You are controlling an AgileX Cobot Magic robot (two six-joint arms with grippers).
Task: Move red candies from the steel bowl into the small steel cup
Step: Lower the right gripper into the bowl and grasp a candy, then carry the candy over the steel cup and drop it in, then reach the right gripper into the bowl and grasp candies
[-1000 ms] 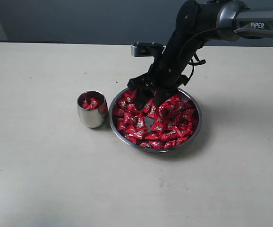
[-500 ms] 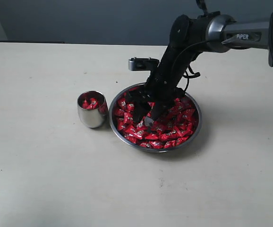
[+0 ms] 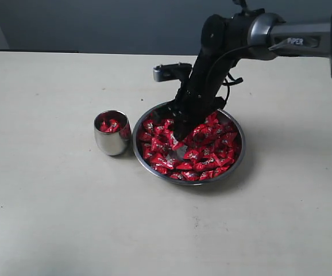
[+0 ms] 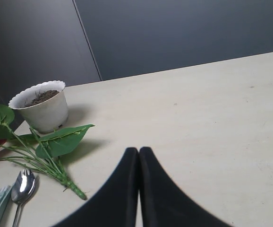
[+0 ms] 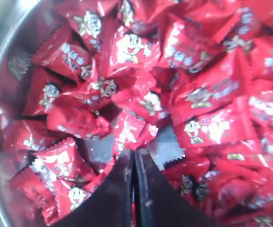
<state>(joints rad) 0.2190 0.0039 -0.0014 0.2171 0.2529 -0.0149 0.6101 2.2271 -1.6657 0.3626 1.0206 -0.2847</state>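
Observation:
The steel bowl [image 3: 240, 145] sits at mid-table, heaped with red candies [image 3: 213, 150]. Left of it, almost touching, stands the small steel cup [image 3: 112, 142] with a few red candies [image 3: 109, 125] inside. My right gripper [image 3: 178, 137] reaches down into the bowl's left-centre. In the right wrist view its jaws [image 5: 134, 152] are pressed together, with the wrapper edge of one red candy [image 5: 129, 134] pinched at the tips. Bare bowl floor [image 5: 98, 150] shows beside it. My left gripper [image 4: 138, 150] is shut with nothing in it, above bare table, away from the bowl.
In the left wrist view a white flower pot [image 4: 42, 108], a leafy green stem [image 4: 56, 142] and a steel spoon [image 4: 22, 183] lie on the beige table [image 4: 212, 118]. A dark wall backs the table.
My right gripper went down into the candies, shifted slightly left, and its jaws went from wide open to shut. The cup and bowl have not moved.

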